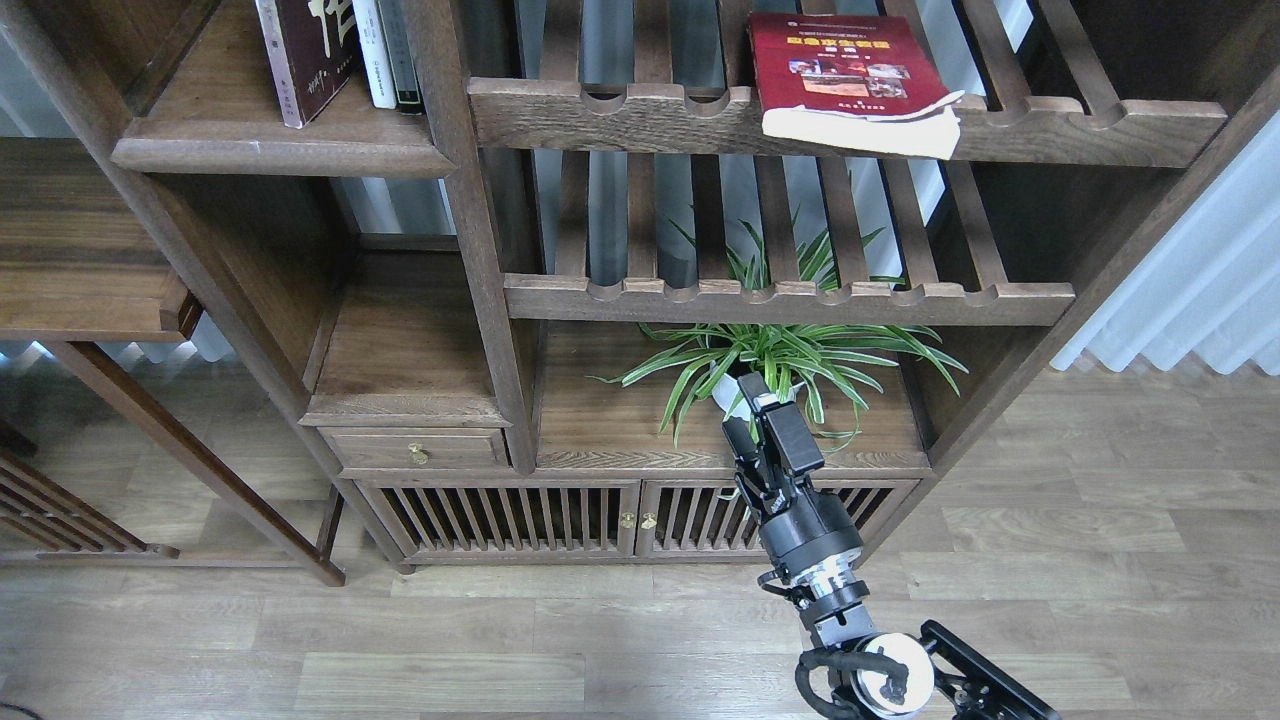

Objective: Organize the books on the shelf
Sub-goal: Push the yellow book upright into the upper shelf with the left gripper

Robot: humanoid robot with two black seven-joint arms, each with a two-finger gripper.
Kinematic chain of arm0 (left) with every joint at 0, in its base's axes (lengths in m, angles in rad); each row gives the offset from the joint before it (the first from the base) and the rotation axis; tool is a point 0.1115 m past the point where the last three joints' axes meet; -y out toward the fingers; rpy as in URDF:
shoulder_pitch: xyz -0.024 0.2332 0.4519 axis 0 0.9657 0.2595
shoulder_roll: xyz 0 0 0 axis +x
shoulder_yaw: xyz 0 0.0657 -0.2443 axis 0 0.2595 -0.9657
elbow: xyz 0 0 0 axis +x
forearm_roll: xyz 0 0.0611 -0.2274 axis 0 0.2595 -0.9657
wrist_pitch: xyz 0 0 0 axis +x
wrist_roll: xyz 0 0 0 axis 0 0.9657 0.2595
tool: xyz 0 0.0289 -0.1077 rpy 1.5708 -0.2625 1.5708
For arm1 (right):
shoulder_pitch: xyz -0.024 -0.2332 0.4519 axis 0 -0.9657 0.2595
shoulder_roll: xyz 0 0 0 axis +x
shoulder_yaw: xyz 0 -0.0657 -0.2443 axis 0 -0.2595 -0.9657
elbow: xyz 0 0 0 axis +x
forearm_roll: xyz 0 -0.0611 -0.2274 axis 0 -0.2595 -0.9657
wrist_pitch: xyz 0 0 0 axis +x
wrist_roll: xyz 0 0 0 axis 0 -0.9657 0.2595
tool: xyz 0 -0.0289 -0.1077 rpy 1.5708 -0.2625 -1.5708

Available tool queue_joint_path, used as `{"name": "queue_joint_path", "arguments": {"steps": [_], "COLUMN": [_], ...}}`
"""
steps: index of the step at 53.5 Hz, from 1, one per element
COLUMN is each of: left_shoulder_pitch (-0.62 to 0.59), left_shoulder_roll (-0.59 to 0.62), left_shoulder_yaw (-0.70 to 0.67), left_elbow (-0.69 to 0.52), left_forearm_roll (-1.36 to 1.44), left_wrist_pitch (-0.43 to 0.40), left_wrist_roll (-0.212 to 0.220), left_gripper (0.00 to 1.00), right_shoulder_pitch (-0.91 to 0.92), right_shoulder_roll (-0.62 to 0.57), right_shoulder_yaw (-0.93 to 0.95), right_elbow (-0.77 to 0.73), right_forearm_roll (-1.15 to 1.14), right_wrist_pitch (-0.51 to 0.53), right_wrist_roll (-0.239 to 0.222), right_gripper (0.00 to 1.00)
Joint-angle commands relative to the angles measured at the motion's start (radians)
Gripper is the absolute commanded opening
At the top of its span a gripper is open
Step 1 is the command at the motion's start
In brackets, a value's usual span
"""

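The dark-brown solid wooden shelf [230, 130] at upper left carries the maroon paperback [305, 55], leaning, with two thin books [388, 50] just to its right. The red paperback [850, 80] lies flat on the upper slatted rack [1090, 130], overhanging its front rail. The green potted plant [780, 360] stands below the lower rack, behind the black right gripper [752, 405].

Right arm enters from bottom right edge, white-capped joint lowest, silver wrist ring above it, black cylindrical forearm rising up and slightly left. Right gripper [752, 412] at top of arm, pointing up and away. Fingers [755, 388] dark, overlapping in view; gap not discernible. Nothing visibly held. Left arm out of view.
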Motion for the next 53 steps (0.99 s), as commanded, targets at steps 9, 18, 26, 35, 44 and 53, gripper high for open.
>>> {"name": "queue_joint_path", "arguments": {"steps": [9,18,26,35,44,53], "left_shoulder_pitch": [0.021,0.024,0.013,-0.018,-0.091,-0.157], "left_shoulder_roll": [-0.050,-0.070,-0.090,-0.125,-0.194,-0.230], "left_shoulder_yaw": [0.004,0.018,0.021,0.047,0.104,0.136], "left_elbow": [0.000,0.000,0.008,0.034,0.067,0.118], "left_forearm_roll": [0.054,0.063,0.083,0.118,0.167,0.193], "left_wrist_pitch": [0.093,0.165,0.217,0.227,0.293,0.336], "left_wrist_roll": [0.000,0.001,0.001,0.008,0.009,0.003], "left_gripper": [0.01,0.02,0.02,0.02,0.02,0.02], "right_shoulder_pitch": [0.000,-0.006,-0.021,-0.026,-0.031,-0.029], "right_shoulder_roll": [-0.003,-0.004,-0.004,-0.004,-0.003,0.002], "right_shoulder_yaw": [0.001,0.000,0.000,0.000,0.000,-0.002], "right_elbow": [-0.013,-0.013,-0.013,-0.016,-0.021,-0.027], "right_forearm_roll": [0.002,0.002,0.002,0.002,0.002,0.002], "right_wrist_pitch": [0.000,0.000,0.000,0.000,0.000,0.000], "right_wrist_roll": [0.000,-0.002,-0.002,-0.002,-0.002,-0.002], "right_gripper": [0.97,0.97,0.97,0.97,0.97,0.97]}}
